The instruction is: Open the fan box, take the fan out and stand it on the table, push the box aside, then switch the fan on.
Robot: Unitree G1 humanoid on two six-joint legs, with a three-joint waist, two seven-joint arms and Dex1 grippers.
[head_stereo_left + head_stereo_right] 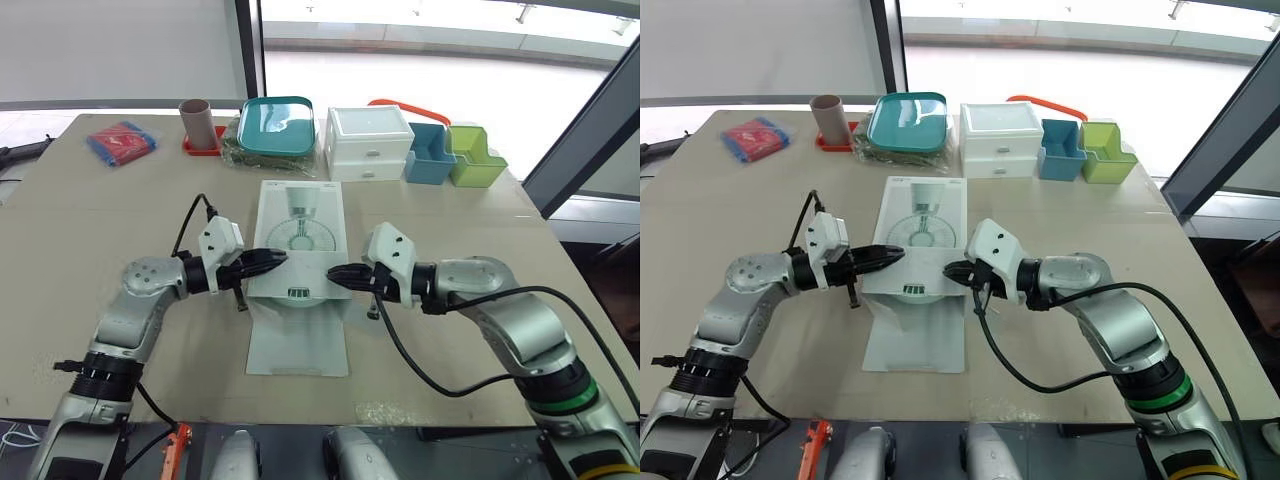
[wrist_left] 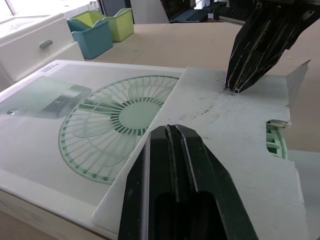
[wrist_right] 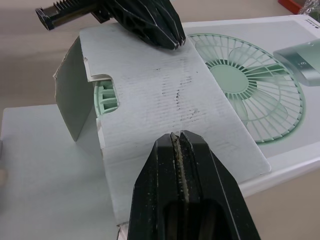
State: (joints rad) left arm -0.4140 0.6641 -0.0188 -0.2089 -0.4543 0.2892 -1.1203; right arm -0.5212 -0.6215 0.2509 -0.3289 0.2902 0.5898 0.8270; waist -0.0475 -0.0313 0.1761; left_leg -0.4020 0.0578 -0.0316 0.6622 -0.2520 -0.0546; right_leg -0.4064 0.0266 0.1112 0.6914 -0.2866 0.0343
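Where the beige table [image 1: 100, 230] ends at its far edge, a row of things is set out: a red and blue packet [image 1: 121, 141], a brown cup [image 1: 196, 122] on a red tray [image 1: 205, 148], a teal dish [image 1: 277, 124], a white drawer unit [image 1: 367, 143], a blue bin [image 1: 430, 155] and a green bin [image 1: 474, 158]. All are kept well apart from the arms.

The fan box [image 1: 300, 215], white with a green fan printed on its lid, is laid flat at the middle of the table, near the dish and the drawer unit. Its near end is opened: a long flap [image 1: 298, 345] is spread on the table toward the robot, a short flap [image 2: 235, 130] is folded back over the lid, and part of the green fan [image 3: 106, 96] is seen in the opening.

The left arm is bent inward, and the left gripper [image 1: 275, 258] is pressed together, its tips laid at the short flap's left edge. The right arm is bent inward likewise, and the right gripper [image 1: 338, 272], also pressed together, is laid at the flap's right edge, facing the other across it.
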